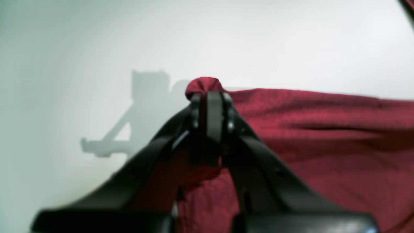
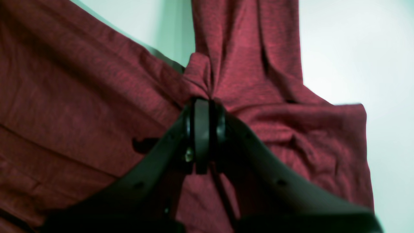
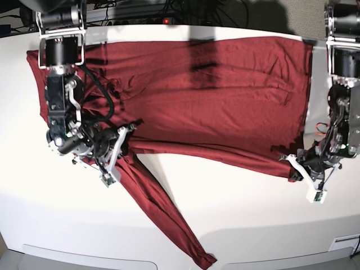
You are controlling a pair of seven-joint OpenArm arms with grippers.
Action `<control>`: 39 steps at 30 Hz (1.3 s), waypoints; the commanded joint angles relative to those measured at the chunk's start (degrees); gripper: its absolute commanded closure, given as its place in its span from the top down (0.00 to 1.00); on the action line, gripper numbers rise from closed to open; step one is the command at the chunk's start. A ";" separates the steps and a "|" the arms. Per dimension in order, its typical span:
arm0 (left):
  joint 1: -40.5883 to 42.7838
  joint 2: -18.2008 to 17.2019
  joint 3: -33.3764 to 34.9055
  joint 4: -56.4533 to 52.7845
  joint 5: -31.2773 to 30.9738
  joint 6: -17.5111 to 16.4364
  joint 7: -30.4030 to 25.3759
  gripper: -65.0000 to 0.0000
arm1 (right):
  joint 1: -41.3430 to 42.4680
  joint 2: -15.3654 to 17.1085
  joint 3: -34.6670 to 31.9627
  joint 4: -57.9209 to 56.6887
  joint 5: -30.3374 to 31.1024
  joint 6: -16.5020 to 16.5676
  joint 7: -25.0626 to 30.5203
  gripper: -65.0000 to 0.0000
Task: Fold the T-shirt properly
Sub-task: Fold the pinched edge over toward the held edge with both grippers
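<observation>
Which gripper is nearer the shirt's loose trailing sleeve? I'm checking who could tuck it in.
Right. The right gripper is shut on the T-shirt at the sleeve's root; the left gripper pinches the opposite bottom corner.

One dark red shirt lies on one white table. Two robot arms stand over it, each ending in one gripper: two grippers in all.
</observation>
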 commanded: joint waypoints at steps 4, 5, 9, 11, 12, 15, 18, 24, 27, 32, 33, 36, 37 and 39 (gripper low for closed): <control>1.36 -1.70 -0.35 6.80 -0.48 -0.28 2.16 0.00 | -1.03 0.83 0.48 4.39 0.33 -0.13 0.90 0.00; 2.01 -1.99 -0.35 8.00 -0.50 -0.28 2.64 0.00 | -1.64 0.85 0.70 5.49 0.33 -0.13 0.98 0.00; 4.50 -3.10 -0.35 11.61 -0.48 1.49 4.09 0.00 | -3.87 0.85 2.60 10.71 0.33 -0.15 0.09 0.00; 5.75 -3.89 -0.35 12.70 -0.48 2.10 4.24 0.00 | -4.98 0.85 3.72 13.44 0.33 -0.15 -1.01 0.00; 6.27 -4.22 -0.35 13.22 -0.46 2.08 4.52 0.00 | -5.57 0.85 4.35 14.62 0.35 -0.17 -1.38 0.00; 8.02 -4.96 -0.35 15.02 -0.46 2.10 6.03 0.00 | -7.39 0.85 6.25 17.51 0.92 -0.22 -1.75 0.00; 9.84 -5.25 -0.35 17.42 -0.46 2.54 7.91 0.00 | -9.22 0.85 7.28 19.32 2.51 -0.17 -2.56 0.00; 15.04 -5.25 -0.35 24.39 1.77 3.96 10.10 0.00 | -13.38 0.85 7.30 23.15 2.71 -0.17 -3.17 0.00; 17.90 -5.25 -0.35 28.48 5.64 6.69 11.02 0.00 | -15.47 0.85 7.30 25.64 2.69 -0.17 -3.63 0.00; 22.03 -5.22 -0.35 32.28 7.21 7.08 11.34 0.00 | -18.40 0.85 7.30 28.72 2.38 -0.17 -4.63 0.00; 22.73 -5.25 -0.35 32.50 7.67 7.10 11.41 0.00 | -18.93 0.85 7.30 29.22 1.68 -0.20 -4.66 0.00; 24.65 -5.25 -0.35 32.52 9.53 8.20 11.61 0.00 | -20.26 0.85 7.69 30.49 1.42 -0.20 -4.94 0.00; 25.33 -5.22 -0.35 32.52 10.27 8.85 11.54 0.00 | -20.52 0.85 7.96 30.80 1.42 -0.20 -5.05 0.00; 26.36 -5.22 -0.35 32.52 10.86 9.03 11.58 0.00 | -21.00 0.87 8.81 31.23 1.64 -0.20 -5.40 0.00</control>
